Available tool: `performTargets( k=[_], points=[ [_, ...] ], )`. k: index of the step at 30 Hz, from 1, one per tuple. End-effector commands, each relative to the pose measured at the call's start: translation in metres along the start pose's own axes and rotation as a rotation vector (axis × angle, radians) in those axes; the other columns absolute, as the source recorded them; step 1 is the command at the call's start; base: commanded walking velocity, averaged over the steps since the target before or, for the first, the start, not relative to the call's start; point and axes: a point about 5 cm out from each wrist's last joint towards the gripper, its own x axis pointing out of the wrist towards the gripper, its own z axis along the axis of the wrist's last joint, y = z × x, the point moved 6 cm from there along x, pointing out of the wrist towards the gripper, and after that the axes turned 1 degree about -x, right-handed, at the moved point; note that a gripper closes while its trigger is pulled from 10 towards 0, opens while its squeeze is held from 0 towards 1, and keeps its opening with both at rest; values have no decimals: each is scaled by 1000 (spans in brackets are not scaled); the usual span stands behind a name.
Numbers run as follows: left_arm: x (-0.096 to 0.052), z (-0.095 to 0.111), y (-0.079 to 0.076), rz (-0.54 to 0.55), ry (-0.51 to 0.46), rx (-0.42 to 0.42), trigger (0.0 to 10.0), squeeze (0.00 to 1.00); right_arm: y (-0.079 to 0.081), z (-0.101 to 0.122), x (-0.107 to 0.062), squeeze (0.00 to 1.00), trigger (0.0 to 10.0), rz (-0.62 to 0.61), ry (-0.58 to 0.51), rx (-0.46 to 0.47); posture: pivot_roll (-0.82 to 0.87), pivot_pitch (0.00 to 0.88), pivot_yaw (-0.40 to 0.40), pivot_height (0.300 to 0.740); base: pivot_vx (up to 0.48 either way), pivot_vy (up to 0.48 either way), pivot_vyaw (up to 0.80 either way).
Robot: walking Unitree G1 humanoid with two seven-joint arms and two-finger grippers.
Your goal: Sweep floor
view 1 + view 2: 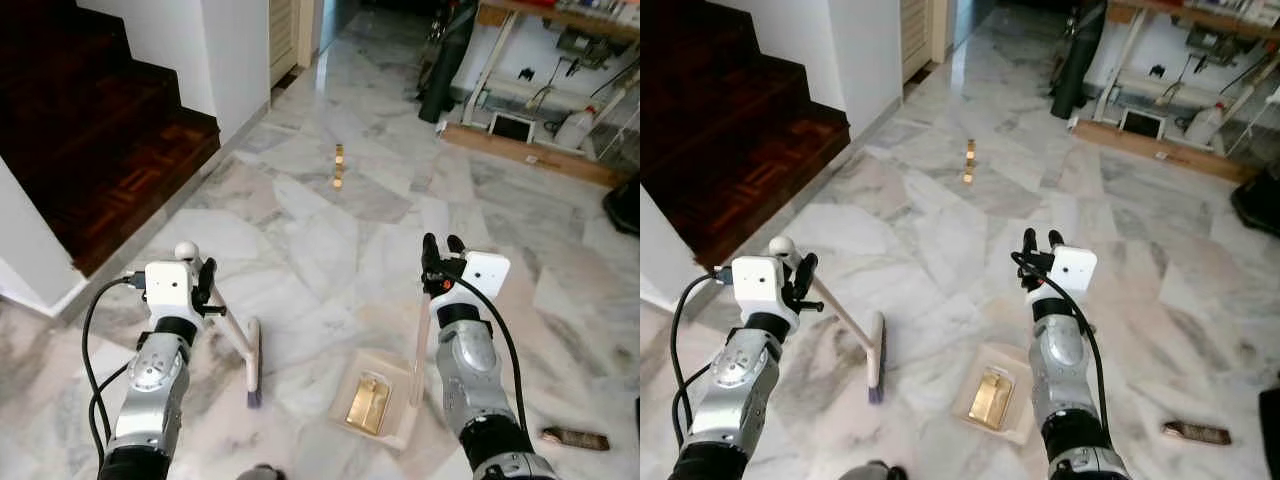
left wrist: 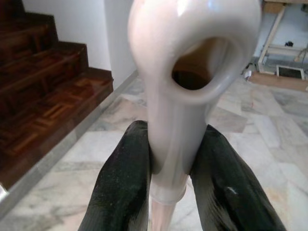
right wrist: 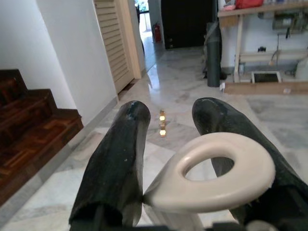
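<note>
Left wrist view, left gripper (image 2: 175, 178) jaws clamp broom (image 1: 240, 345), right gripper (image 3: 204, 159) jaws clamp dustpan (image 1: 375, 405) handle

No legible text — anywhere

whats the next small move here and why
Probably walk forward toward the gold bits on the marble floor. The left gripper holds the broom and the right gripper the dustpan, which already carries a gold piece, while those bits lie well ahead.
</note>
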Motion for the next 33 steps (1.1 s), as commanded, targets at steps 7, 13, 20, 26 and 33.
performTargets(
  k=[7,13,20,26,33],
  points=[
    [5,20,-6,-26,-63,3,10000,0,-3,12,5,0,10000,-9,-44,0,164,111,-59,740,0,263,0],
    [4,21,-6,-28,-59,5,10000,0,-1,10,4,0,10000,-6,-39,5,167,120,-55,740,0,264,0],
    [4,19,-5,-27,-54,3,10000,0,1,9,4,0,10000,-2,-36,8,165,124,-56,740,0,265,0],
    [3,18,-7,-28,-50,-1,10000,0,1,10,5,0,10000,-2,-36,8,164,130,-54,740,0,264,0],
    [3,19,-7,-29,-51,0,10000,0,2,9,4,0,10000,0,-33,10,166,134,-54,740,0,284,0]
  ],
)
